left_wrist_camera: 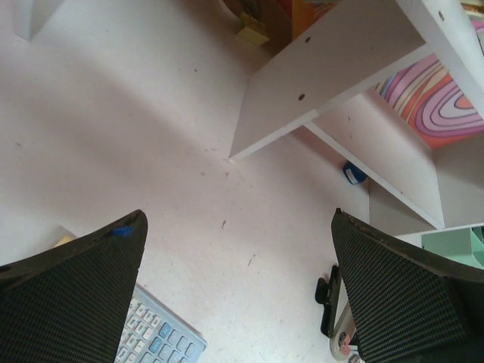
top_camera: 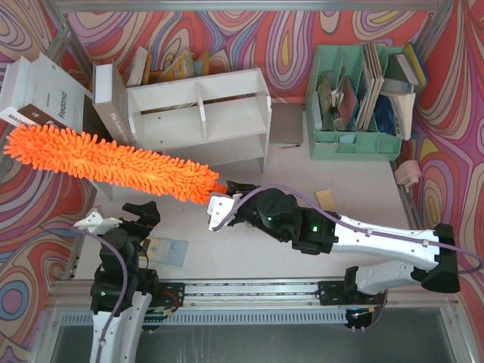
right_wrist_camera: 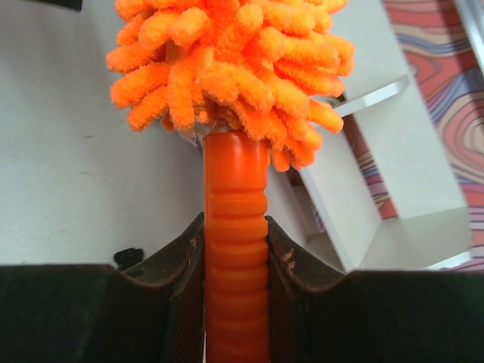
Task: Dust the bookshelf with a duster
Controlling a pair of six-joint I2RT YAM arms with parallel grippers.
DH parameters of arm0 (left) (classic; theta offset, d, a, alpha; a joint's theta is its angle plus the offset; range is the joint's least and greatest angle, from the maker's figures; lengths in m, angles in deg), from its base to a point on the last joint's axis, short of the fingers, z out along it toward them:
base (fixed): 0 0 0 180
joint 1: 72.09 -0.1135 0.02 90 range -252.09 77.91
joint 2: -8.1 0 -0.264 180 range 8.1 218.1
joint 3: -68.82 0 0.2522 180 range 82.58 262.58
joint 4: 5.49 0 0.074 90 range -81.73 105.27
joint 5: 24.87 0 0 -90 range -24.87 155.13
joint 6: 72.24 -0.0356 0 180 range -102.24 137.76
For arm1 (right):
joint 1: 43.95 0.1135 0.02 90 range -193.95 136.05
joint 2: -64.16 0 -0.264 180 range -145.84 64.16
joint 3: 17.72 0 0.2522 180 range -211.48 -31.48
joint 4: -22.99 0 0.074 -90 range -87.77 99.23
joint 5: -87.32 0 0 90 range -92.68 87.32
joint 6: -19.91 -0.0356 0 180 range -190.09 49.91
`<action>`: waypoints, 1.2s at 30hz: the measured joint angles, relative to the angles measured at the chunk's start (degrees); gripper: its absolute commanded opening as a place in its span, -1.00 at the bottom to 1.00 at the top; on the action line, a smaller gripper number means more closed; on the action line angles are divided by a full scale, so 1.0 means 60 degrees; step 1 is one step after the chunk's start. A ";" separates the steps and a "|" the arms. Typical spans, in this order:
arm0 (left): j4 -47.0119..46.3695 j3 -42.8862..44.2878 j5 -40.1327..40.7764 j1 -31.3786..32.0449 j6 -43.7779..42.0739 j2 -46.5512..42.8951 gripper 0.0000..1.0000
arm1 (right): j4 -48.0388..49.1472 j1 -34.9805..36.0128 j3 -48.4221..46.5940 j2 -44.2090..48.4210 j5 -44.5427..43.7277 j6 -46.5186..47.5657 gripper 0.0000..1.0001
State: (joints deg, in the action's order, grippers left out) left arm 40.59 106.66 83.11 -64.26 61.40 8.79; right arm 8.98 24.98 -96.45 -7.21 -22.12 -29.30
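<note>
Orange and shaggy, the duster (top_camera: 113, 162) seen from above is a long bright microfibre plume lying aslant, its tip far left over a white book (top_camera: 45, 91) whose cover seems to read "fedora". Its thin handle end sits just near of the white bookshelf (top_camera: 200, 113), and I cannot tell whether the plume touches the shelf. The right gripper (top_camera: 219, 198) grasps that handle, while the left gripper (top_camera: 121, 217) hangs released near the table's near-left, above a calculator (top_camera: 168, 249). A dark book beside the white one shows letters beginning "MAD"; the rest is hidden. A mint-green file organiser (top_camera: 352, 144) stands far right. From the left wrist, two black pads (left_wrist_camera: 76, 302) stand wide apart with nothing between them, over the pale table (left_wrist_camera: 113, 151), calculator keys at near left and the shelf's white boards (left_wrist_camera: 325, 76) ahead. From the right wrist, the jaws are clenched on the ribbed, glossy orange handle (right_wrist_camera: 236, 249), with fluffy fingers of pile bursting out above it.
</note>
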 measured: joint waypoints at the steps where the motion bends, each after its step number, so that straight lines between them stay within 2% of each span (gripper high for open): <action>1: -0.0135 -0.0120 -0.0113 0.0000 -0.0029 0.0000 0.97 | 0.0197 0.0000 0.0022 0.0000 -0.0015 0.0255 -1.00; 11: -0.1974 -0.1395 -0.1963 0.0000 -0.0488 0.0000 0.97 | 0.2342 0.0000 0.0036 -0.0160 -0.0331 0.2965 -1.00; 20: -0.3388 -0.1985 -0.3770 0.0131 -0.0834 0.0069 0.97 | 0.2656 0.0000 0.0036 -0.0590 -0.0426 0.3490 -1.00; 28: -0.3071 -0.0310 -0.4054 0.0484 -0.0736 0.0419 0.97 | 0.2452 -0.0007 0.0036 -0.0601 -0.0492 0.3016 -1.00; 32: -0.2146 0.0568 -0.3872 0.0641 -0.0739 0.0211 0.97 | 0.2167 -0.0007 0.0029 -0.0601 -0.0426 0.2739 -1.00; 36: -0.1351 0.2240 -0.3840 0.0645 -0.1126 0.0488 0.97 | 0.1934 -0.0007 0.0011 -0.0601 -0.0342 0.2557 -1.00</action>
State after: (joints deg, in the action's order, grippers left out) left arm 32.48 120.10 60.07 -60.39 54.65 11.72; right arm 20.58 24.93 -96.38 -10.82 -24.17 -13.95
